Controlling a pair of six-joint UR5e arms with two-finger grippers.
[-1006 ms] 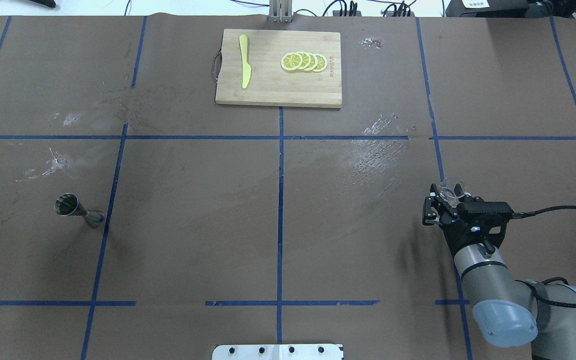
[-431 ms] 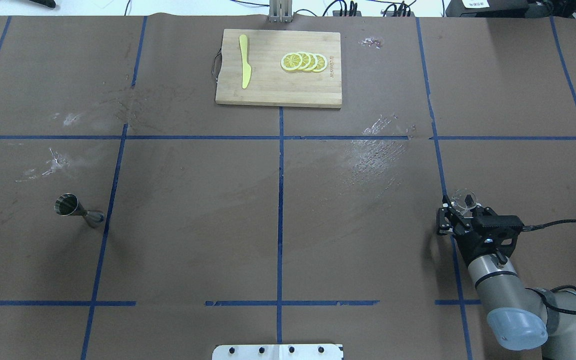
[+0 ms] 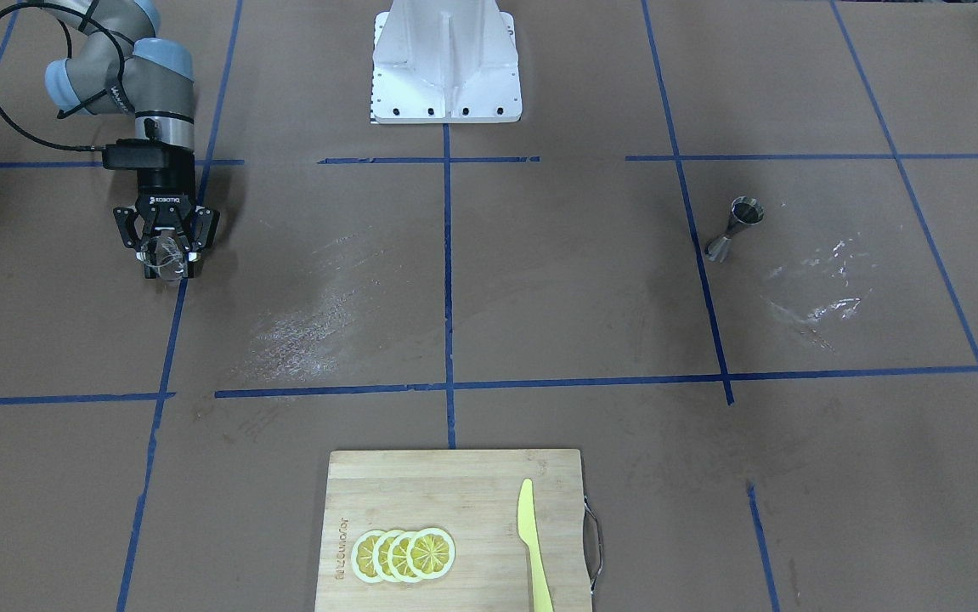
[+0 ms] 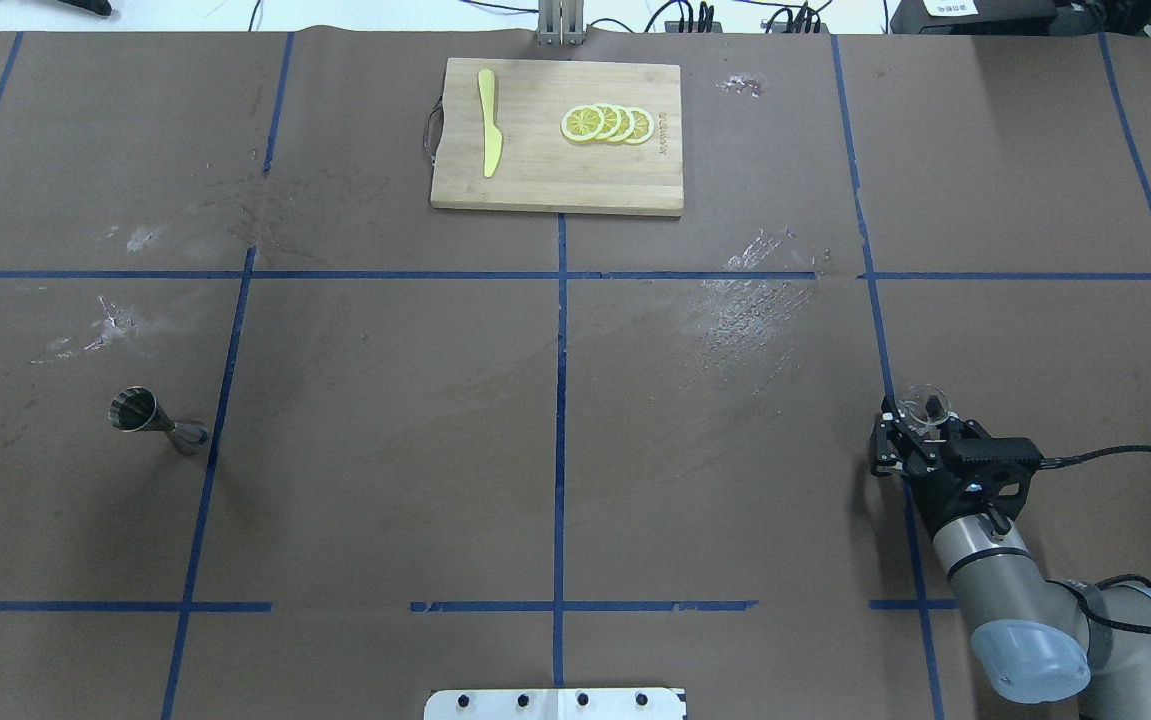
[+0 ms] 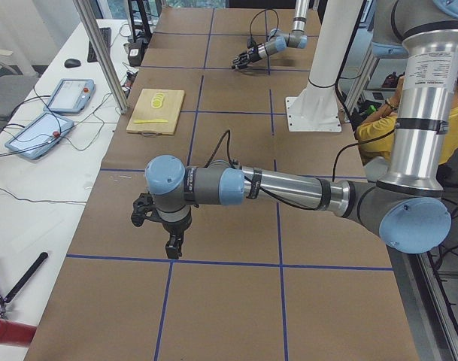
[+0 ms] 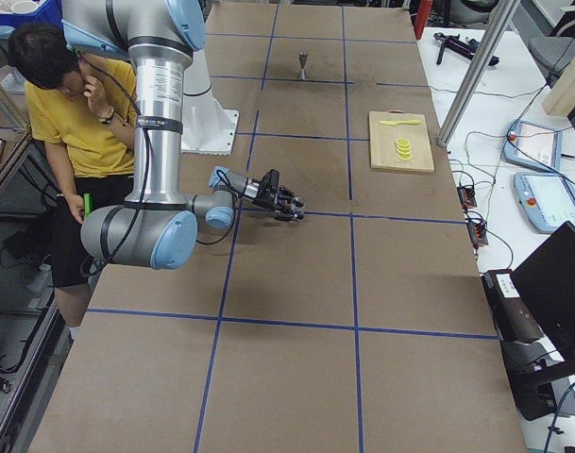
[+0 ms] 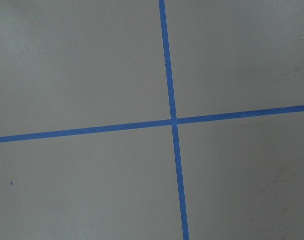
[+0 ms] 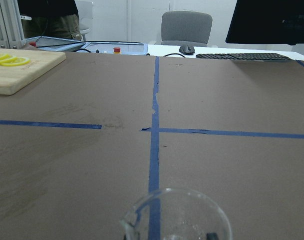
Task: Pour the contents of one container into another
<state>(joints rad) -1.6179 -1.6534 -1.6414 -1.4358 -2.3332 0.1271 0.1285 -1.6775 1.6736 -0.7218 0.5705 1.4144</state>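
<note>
The small clear glass (image 4: 925, 400) sits between the fingers of my right gripper (image 4: 920, 410), which is shut on it, low over the brown table at the right. From across the table the glass (image 3: 167, 253) shows in the same gripper (image 3: 167, 262). Its rim (image 8: 176, 215) fills the bottom of the right wrist view. The metal jigger (image 4: 157, 425) stands alone far to the left, also visible as the jigger (image 3: 735, 228) from across the table. My left gripper (image 5: 142, 213) hangs over bare table, shown only from the left side, so I cannot tell whether it is open or shut.
A wooden cutting board (image 4: 555, 180) lies at the far middle edge with a yellow knife (image 4: 488, 122) and lemon slices (image 4: 607, 123). The white base plate (image 4: 555, 703) sits at the near edge. A person in yellow (image 6: 70, 104) stands behind the robot.
My right gripper has carried the glass a little to the right and back toward the robot's base, then nearly stopped. The jigger has not moved.
</note>
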